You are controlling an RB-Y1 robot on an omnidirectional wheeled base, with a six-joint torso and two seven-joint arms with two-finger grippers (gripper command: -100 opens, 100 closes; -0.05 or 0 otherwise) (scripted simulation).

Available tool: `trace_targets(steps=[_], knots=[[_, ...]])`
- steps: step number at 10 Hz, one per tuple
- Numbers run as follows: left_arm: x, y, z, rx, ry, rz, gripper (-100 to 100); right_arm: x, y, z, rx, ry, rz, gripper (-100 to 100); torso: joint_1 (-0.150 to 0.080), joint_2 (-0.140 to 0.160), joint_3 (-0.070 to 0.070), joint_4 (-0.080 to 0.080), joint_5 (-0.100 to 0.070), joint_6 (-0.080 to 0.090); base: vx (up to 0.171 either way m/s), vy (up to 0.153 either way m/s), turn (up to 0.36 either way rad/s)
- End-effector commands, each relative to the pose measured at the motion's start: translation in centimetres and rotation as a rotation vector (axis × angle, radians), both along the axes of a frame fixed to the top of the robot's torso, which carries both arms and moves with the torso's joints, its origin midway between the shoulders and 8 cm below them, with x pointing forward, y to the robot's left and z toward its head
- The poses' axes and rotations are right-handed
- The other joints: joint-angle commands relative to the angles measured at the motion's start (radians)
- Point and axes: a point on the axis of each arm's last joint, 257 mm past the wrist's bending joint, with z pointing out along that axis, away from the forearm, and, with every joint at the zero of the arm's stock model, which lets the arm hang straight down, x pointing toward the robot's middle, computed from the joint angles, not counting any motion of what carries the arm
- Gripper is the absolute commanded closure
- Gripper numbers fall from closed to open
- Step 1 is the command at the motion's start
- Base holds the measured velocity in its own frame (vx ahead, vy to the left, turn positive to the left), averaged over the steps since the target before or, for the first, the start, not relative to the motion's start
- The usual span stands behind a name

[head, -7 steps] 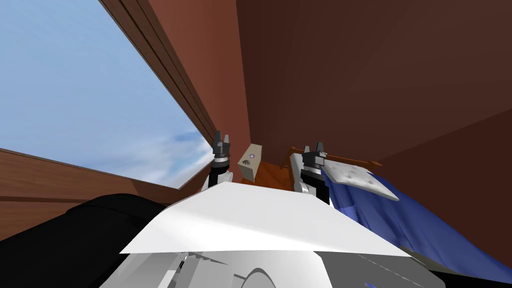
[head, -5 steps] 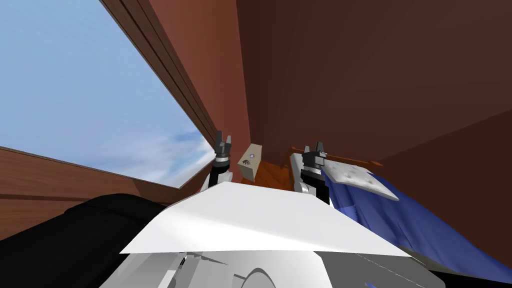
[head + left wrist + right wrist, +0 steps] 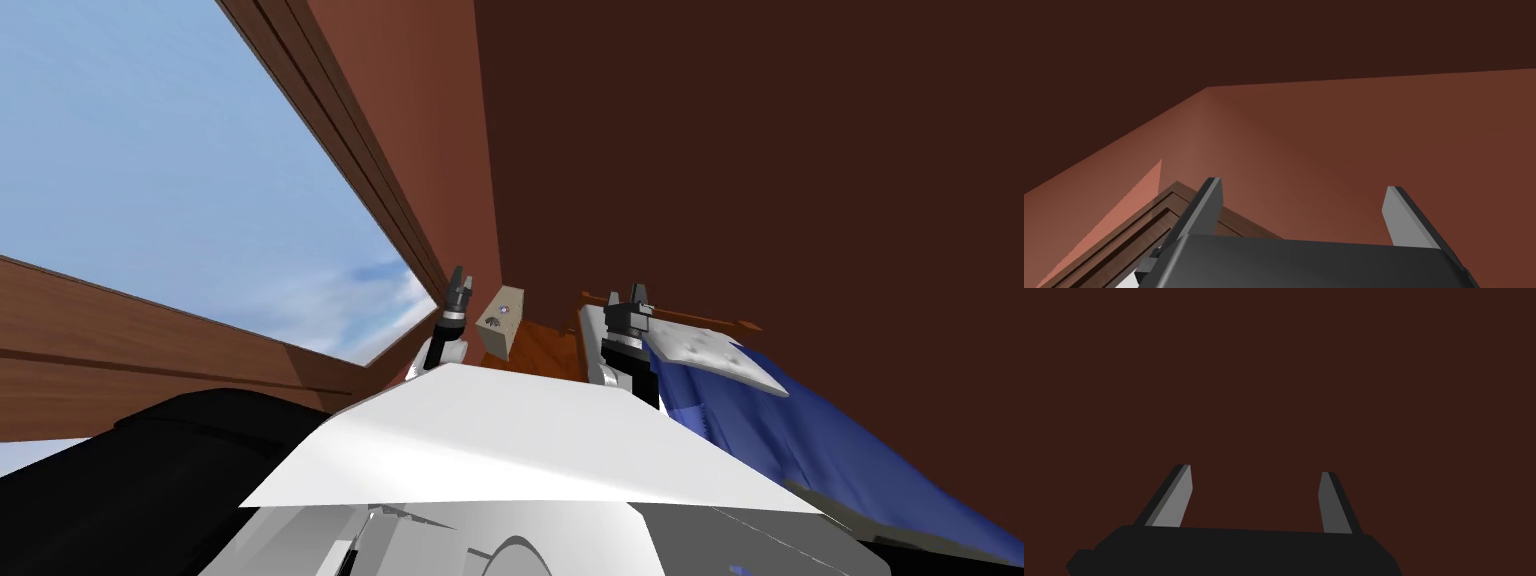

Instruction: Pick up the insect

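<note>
The insect [image 3: 489, 322] lies on a small beige surface [image 3: 516, 297] between the two grippers, near the bed [image 3: 800, 420]. The left gripper [image 3: 461, 278] hovers just beside that surface, fingers apart. The right gripper [image 3: 625, 293] has its fingers apart too

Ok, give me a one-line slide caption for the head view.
Left gripper and right gripper flank a beige box bearing a small dark insect, beside a blue-covered bed.
</note>
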Motion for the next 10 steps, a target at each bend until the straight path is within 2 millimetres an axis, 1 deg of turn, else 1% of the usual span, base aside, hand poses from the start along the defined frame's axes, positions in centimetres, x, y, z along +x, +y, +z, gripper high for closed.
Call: trace_targets(steps=[1, 3, 4, 5, 6, 8, 9, 10], knots=[[1.6, -0.6, -1.6, 0.020, 0.042, -0.005, -100, 0.0, 0.0, 0.0, 0.000, 0.000, 0.000, 0, 0.000, 0.000, 0.000, 0.000, 0.000, 0.000, -0.041, -0.024, 0.017], [4.0, -1.4, -3.5, 0.051, 0.102, -0.013, -100, 0.0, 0.0, 0.0, 0.000, 0.000, 0.000, 0, -0.001, 0.001, 0.000, 0.000, 0.000, 0.000, -0.080, -0.041, 0.033], [4.4, -1.3, -4.3, 0.051, 0.120, -0.011, -100, 0.0, 0.0, 0.0, 0.000, 0.000, 0.000, 0, -0.001, 0.002, 0.001, 0.000, 0.000, 0.000, -0.056, -0.033, 0.010], [5.8, -1.7, -5.4, 0.067, 0.154, -0.014, -100, 0.0, 0.0, 0.0, 0.000, 0.000, 0.000, 0, -0.001, 0.001, 0.000, 0.000, 0.000, 0.000, -0.053, -0.029, 0.027], [5.9, -1.7, -5.7, 0.067, 0.161, -0.013, -100, 0.0, 0.0, 0.0, 0.000, 0.000, 0.000, 0, -0.001, 0.000, 0.000, 0.000, 0.000, 0.000, -0.040, -0.026, 0.010], [8.5, -2.7, -7.5, 0.100, 0.222, -0.018, -100, 0.0, 0.0, 0.0, 0.000, 0.000, 0.000, 0, -0.001, -0.001, 0.000, 0.000, 0.000, 0.000, -0.064, -0.038, 0.032], [8.9, -2.5, -8.7, 0.102, 0.246, -0.015, -100, 0.0, 0.0, 0.0, 0.000, 0.000, 0.000, 0, -0.002, 0.001, 0.000, 0.000, 0.000, 0.000, -0.057, -0.041, 0.015], [10.2, -3.1, -9.4, 0.120, 0.272, -0.017, -100, 0.0, 0.0, 0.0, 0.000, 0.000, 0.000, 0, -0.001, 0.000, 0.000, 0.000, 0.000, 0.000, -0.043, -0.042, 0.036]])
